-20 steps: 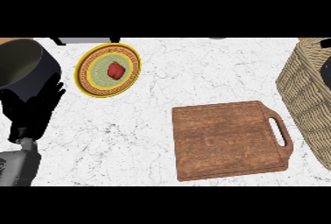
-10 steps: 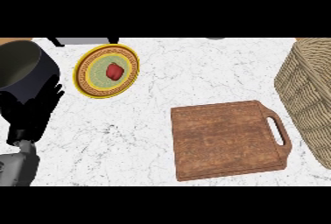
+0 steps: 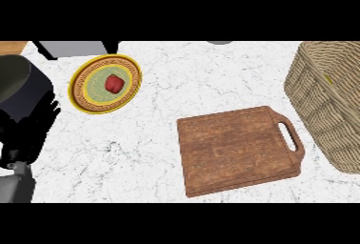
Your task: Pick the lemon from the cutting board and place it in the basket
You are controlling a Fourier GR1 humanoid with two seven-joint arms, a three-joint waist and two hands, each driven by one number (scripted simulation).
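The wooden cutting board (image 3: 235,150) lies at the centre right of the counter with nothing on it. I see a bit of the lemon in the basket. The woven basket (image 3: 327,105) stands at the right edge, cut off by the frame, and its inside is partly visible. My left hand (image 3: 28,131) rests at the left edge, fingers up and relaxed, holding nothing, far from the board. My right hand does not show.
A yellow-rimmed plate (image 3: 90,97) with a small red item (image 3: 114,83) on it sits at the upper left. A dark round pot (image 3: 17,83) stands right behind my left hand. White marble counter lies between the plate and the board.
The dark shape over the basket's right edge a second ago is gone. The whole scene has slid slightly left, so more of the basket shows. The left hand has kept its pose.
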